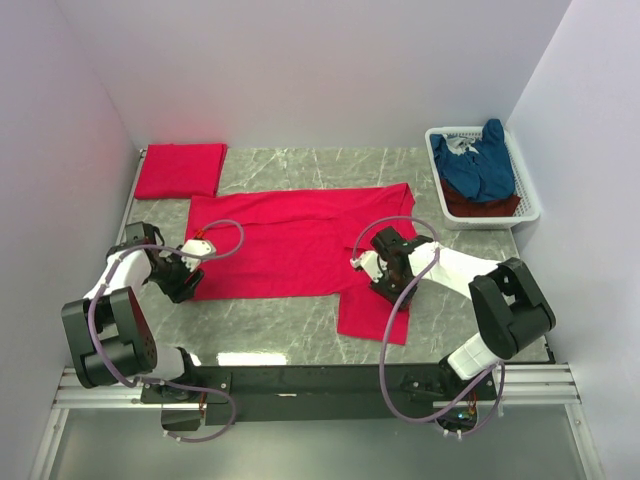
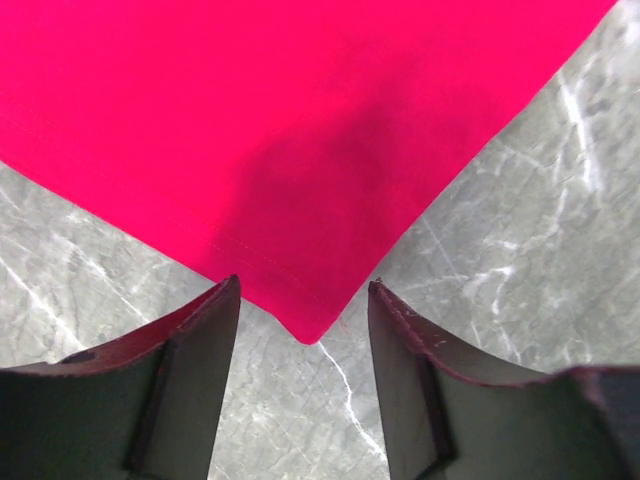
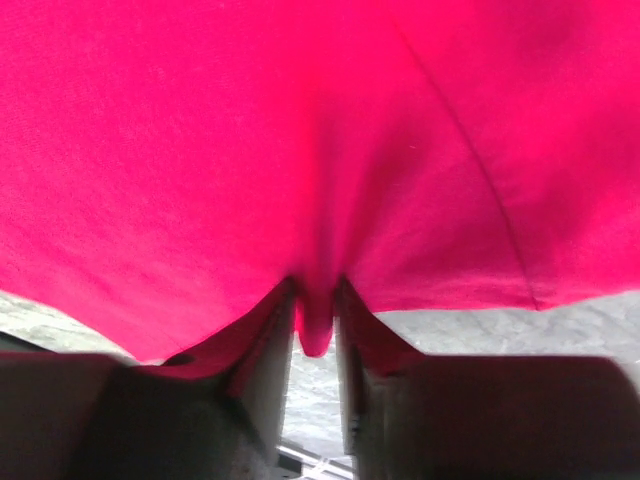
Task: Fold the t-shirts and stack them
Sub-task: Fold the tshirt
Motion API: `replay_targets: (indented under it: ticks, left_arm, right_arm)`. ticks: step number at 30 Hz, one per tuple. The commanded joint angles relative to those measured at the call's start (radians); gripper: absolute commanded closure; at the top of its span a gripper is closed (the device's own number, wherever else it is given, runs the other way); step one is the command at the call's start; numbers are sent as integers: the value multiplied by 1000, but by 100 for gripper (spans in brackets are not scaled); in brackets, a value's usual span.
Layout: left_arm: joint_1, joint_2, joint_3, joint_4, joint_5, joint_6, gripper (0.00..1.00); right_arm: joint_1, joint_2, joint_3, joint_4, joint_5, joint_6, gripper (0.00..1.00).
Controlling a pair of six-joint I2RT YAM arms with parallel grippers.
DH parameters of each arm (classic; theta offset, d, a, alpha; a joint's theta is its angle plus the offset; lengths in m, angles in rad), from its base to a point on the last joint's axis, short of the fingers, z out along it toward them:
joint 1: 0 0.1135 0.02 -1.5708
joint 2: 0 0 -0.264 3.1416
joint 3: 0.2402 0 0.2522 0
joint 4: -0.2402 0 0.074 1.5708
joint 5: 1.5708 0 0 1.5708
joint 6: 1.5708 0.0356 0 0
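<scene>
A bright red t-shirt (image 1: 290,240) lies spread flat across the middle of the marble table. My left gripper (image 1: 192,272) is open at its near left corner; in the left wrist view the corner (image 2: 310,320) lies on the table between my fingers (image 2: 200,370), untouched. My right gripper (image 1: 383,283) is shut on a pinched fold of the same shirt (image 3: 316,320) near the lower right sleeve. A folded red t-shirt (image 1: 180,169) lies at the back left. A navy blue shirt (image 1: 482,165) and a darker red one (image 1: 480,207) lie in the basket.
A white basket (image 1: 530,195) stands at the back right by the wall. White walls close in the table on three sides. The table's near edge runs just in front of the arm bases.
</scene>
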Motion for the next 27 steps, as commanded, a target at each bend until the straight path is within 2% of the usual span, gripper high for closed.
replay_targets:
  ticks: [1,3,9,14,20,23,27]
  left_arm:
    - [-3,-26,-33,23,-26,44,42]
    - [-1,-20,-51,37,-32,61,44]
    - [-1,9,-62,64,-52,98,47]
    - [-1,35,-79,79,-94,129,50]
    - [-1,45,-113,83,-147,176,67]
    - [-1,32,-105,54,-151,181,81]
    - [-1,-14,-82,-20,-137,190,88]
  right_arm:
    - [7,34,-50,56,21,0,73]
    - [4,18,-46,47,11,4,82]
    - [6,-1,-7,7,-12,12,100]
    - [6,-1,8,-4,-20,12,100]
    - [6,-37,8,-22,-28,13,100]
    - [4,-80,6,-50,-35,18,100]
    - [6,-168,-6,-103,-34,18,100]
